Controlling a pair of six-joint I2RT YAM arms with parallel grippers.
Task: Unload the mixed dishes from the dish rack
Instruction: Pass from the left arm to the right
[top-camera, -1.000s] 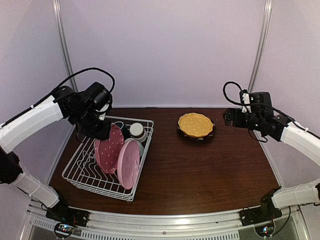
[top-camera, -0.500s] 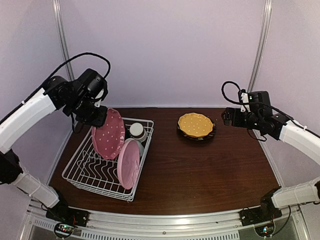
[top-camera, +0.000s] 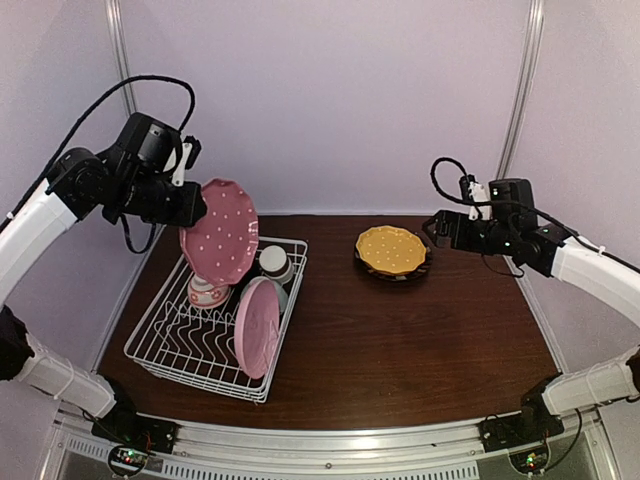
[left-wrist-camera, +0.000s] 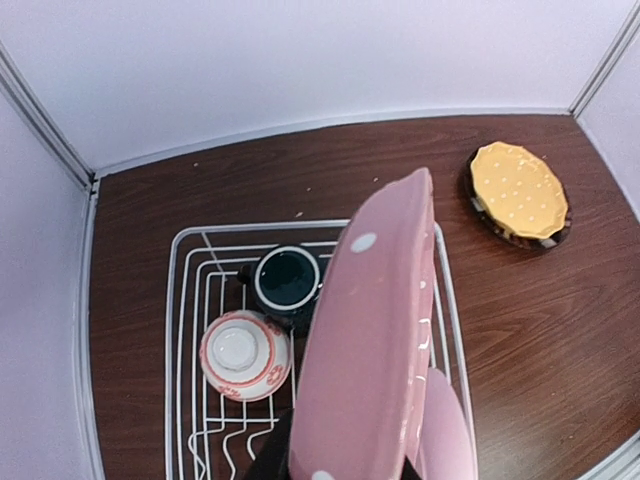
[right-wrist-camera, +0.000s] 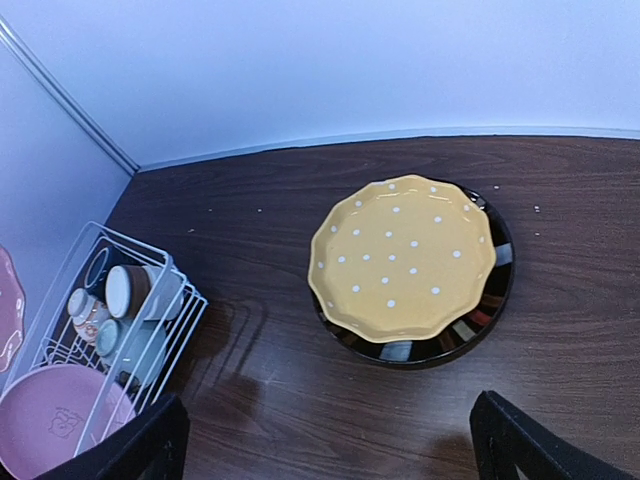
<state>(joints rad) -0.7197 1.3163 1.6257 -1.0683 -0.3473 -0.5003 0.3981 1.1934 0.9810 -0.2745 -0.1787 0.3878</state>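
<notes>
My left gripper (top-camera: 192, 207) is shut on the rim of the red-pink dotted plate (top-camera: 220, 235), which hangs tilted above the back of the white wire dish rack (top-camera: 160, 332). In the left wrist view this plate (left-wrist-camera: 375, 340) fills the foreground. Under it sit a white-red patterned cup (left-wrist-camera: 245, 354) and a dark green cup (left-wrist-camera: 288, 279). A light pink plate (top-camera: 257, 326) stands on edge in the rack, with a beige-brown cup (top-camera: 274, 262) behind it. The yellow dotted plate (right-wrist-camera: 405, 255) lies on the dark brown plate (right-wrist-camera: 470, 325) on the table. My right gripper (right-wrist-camera: 330, 450) is open above the table, near these two.
The rack takes up the table's left side, and its front wavy slots (top-camera: 185, 345) hold nothing. The stacked plates lie at the back right of centre. Walls and corner posts (top-camera: 520, 90) enclose the table.
The left gripper has lifted the red-pink dotted plate up out of the rack and slightly back. The white-red cup now shows. The right gripper has shifted a little left.
</notes>
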